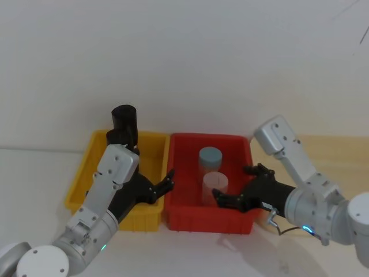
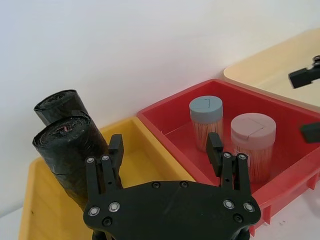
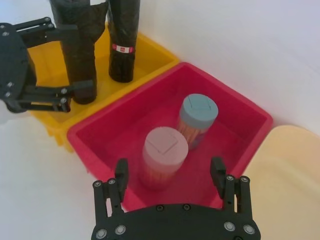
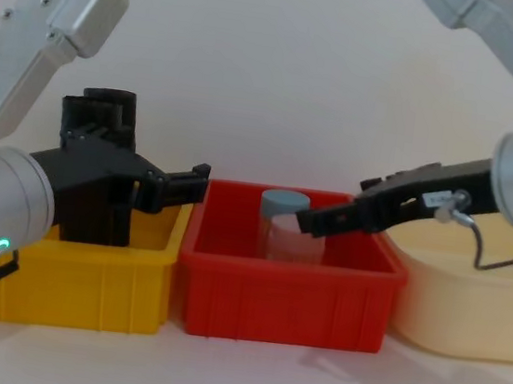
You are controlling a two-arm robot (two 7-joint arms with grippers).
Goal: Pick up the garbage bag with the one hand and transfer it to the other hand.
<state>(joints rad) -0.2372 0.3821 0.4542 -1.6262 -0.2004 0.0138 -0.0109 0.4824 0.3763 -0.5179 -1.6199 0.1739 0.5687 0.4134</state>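
The garbage bag [image 2: 70, 150], a plain black roll, stands upright in the yellow bin [image 2: 135, 165]; it is also the nearer roll [image 3: 77, 50] in the right wrist view and sits partly behind my left arm [image 1: 119, 137]. My left gripper [image 2: 165, 145] is open over the yellow bin's right side [image 1: 167, 182], nothing between its fingers. The bag stands just outside one finger [image 2: 116, 150]. My right gripper [image 3: 170, 167] hangs open over the red bin [image 1: 233, 184], holding nothing.
A second black roll with a red-and-white sticker [image 3: 122, 40] stands behind the bag. The red bin [image 1: 190, 222] holds a blue-lidded jar [image 1: 210, 154] and a pink-lidded jar [image 1: 214, 182]. A cream bin [image 3: 290, 175] lies to the right. A white wall rises behind.
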